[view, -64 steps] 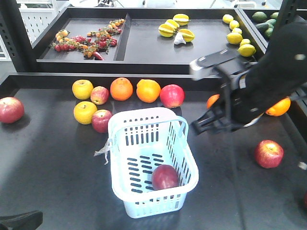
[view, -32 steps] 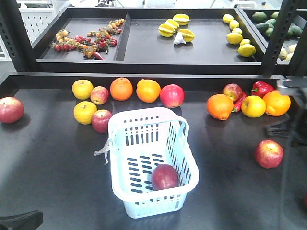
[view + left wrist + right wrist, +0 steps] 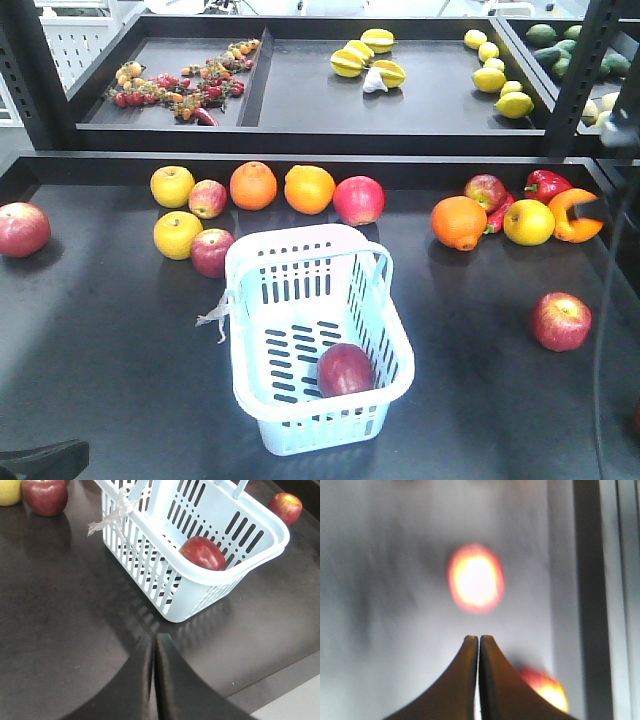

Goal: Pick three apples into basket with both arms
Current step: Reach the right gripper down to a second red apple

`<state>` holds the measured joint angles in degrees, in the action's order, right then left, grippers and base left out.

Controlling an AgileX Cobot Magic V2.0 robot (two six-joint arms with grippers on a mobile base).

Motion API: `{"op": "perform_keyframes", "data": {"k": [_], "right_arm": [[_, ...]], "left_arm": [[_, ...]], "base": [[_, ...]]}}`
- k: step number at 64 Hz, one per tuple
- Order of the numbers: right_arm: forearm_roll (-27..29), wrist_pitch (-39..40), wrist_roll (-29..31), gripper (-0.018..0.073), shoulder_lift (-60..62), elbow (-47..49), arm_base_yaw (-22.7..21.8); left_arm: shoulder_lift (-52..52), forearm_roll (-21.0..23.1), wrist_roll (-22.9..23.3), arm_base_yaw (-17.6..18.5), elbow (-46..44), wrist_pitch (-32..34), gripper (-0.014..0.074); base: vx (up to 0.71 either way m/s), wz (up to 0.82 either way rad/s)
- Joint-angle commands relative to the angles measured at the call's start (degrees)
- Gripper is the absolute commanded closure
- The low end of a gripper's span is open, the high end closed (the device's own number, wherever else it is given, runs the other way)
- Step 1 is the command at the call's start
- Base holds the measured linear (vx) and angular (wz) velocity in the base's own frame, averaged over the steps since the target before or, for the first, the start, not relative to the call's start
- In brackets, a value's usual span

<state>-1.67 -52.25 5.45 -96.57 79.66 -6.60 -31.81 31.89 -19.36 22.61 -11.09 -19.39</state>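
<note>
Here, basket (image 3: 300,245) lengthwise near-to-far, apple (image 3: 345,369) inside, left claw (image 3: 154,642) and right claw (image 3: 478,641) closed, empty.

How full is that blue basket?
Nearly empty: the basket holds a single dark red apple on its floor, the rest bare.

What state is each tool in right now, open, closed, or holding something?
Left tool: closed, holding nothing.
Right tool: closed, holding nothing, though that view is blurred.
</note>
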Motion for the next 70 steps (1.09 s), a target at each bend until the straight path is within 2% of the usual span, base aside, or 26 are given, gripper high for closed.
{"op": "perform_keyframes", "data": {"k": [1,9,20,26,46,70], "right_arm": [[3.94,-2.36,2.79,0.0482,-3.52,8.47,-0.29],[3.9,-3.02,2.8,0.0311,-8.96,13.26,-0.29],[0.2,-5.38,-0.11,-0.0047,-15.48,17.83,-0.29],[-1.99,-7.28,-2.02,-0.0172,-19.34,20.13,-0.6],[1.27,-13.35,-1.45,-0.0132,-30.69,27.44,-4.8],[4.15,-9.76,-0.21,-0.0102,-36.54,27.52,-4.74]], "left_arm": [[-0.05,1.21,0.41,0.26,-1.42,3.25,0.0603],[-0.05,1.21,0.41,0.26,-1.42,3.25,0.0603],[-0.05,1.21,0.41,0.26,-1.42,3.25,0.0603],[-0.05,1.21,0.41,0.26,-1.42,3.25,0.0603],[-0.05,1.21,0.41,0.26,-1.42,3.25,0.0603],[-0.05,1.21,0.41,0.26,-1.42,3.25,0.0603]], "base": [[0.0,0.0],[0.0,0.0],[0.0,0.0],[0.0,0.0],[0.0,0.0],[0.0,0.0]]}}
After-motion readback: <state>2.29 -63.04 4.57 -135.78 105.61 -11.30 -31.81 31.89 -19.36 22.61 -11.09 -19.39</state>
